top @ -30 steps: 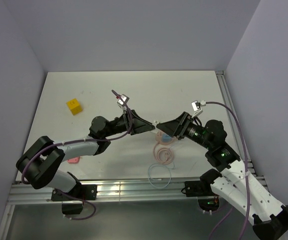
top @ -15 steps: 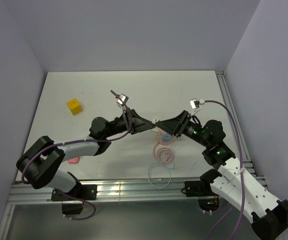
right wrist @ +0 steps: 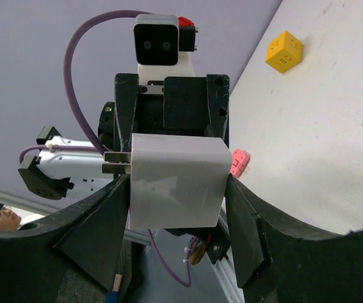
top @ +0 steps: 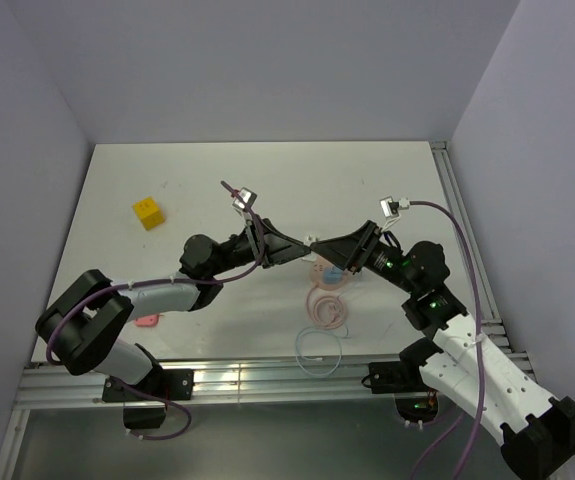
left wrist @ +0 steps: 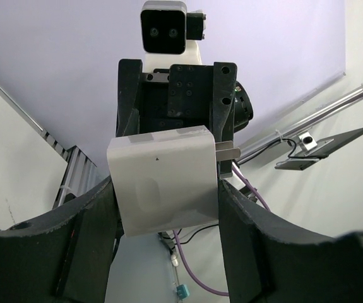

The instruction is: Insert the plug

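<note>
Top external view: both arms reach in over the white worktop (top: 367,180) and meet tip to tip near its middle, raised above the surface, with a small white block (top: 314,243) between them. From the left wrist camera, the left fingers (left wrist: 80,240) press against both sides of that block, so they are closed on it. Two metal prongs (left wrist: 227,151) stick out of its side. The other arm's black head sits right behind, flanking the far part of the block. The right wrist camera gives the mirror picture. The right fingers (right wrist: 93,233) sit tight on both flanks of the same block, gripping it, and the left arm's head stands straight behind it.

The plug (top: 333,272) is the white block; a small light-blue piece lies on the worktop below the right arm's tip and is held by neither arm. It is well clear of the white block. Just near of it lies a round pink coil (top: 325,306). Nearer still, close to the front edge, a thin white cable (top: 319,350) makes a loop.

A yellow cube (top: 147,212) sits far off to the left. A small pink piece (top: 147,321) lies at the near left, beside the left arm.
</note>
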